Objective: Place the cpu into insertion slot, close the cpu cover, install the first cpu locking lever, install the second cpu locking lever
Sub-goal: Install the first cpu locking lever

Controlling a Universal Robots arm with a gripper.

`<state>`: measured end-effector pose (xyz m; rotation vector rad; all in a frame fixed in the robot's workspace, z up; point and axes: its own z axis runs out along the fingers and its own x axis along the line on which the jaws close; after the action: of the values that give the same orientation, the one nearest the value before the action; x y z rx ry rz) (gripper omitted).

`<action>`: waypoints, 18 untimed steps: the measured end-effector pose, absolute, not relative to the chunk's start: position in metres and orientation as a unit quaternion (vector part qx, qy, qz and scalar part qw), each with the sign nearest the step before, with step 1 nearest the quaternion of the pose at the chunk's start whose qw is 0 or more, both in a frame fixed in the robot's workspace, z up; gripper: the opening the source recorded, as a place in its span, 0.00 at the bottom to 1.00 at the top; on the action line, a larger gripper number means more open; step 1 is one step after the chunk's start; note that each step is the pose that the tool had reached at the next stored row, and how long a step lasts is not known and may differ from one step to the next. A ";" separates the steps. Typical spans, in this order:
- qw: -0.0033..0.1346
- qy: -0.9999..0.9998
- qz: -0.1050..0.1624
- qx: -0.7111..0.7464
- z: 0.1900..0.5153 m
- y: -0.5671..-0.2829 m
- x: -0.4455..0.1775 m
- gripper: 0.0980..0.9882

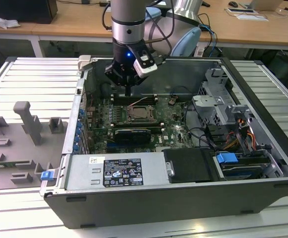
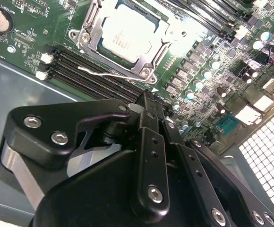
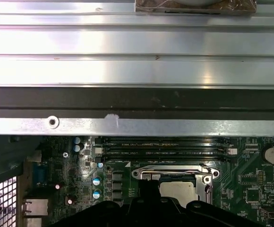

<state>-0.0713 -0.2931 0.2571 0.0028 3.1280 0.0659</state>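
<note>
Gripper (image 1: 128,91) fingers pressed together, holding nothing, hovering just behind the insertion slot (image 1: 141,115); cpu (image 2: 126,34) seated under closed cpu cover (image 2: 161,46).

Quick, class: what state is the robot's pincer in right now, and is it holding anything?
Pincer: fingers closed together, nothing visibly held; it hangs above the memory slots beside the cpu, which sits under the cpu cover.

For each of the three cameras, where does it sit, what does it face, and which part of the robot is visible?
Exterior view: off the arm, looking down into the open computer case; shows the arm and gripper above the board.
Second wrist view: on the arm, facing the board over the gripper's black body; cpu sits under its cover.
First wrist view: on the arm, facing the case wall and board.
Both wrist views share the cpu and cover.
</note>
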 end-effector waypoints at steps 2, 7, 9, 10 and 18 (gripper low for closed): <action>0.007 1.000 0.028 0.001 0.257 -0.293 -0.071 0.01; 0.008 0.999 0.049 0.001 0.253 -0.294 -0.071 0.01; 0.008 0.999 0.049 0.001 0.251 -0.295 -0.071 0.01; 0.008 0.999 0.049 0.001 0.250 -0.295 -0.071 0.01; 0.008 0.999 0.049 0.001 0.245 -0.296 -0.071 0.01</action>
<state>-0.0706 -0.2958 0.2451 0.0025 3.1209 0.1517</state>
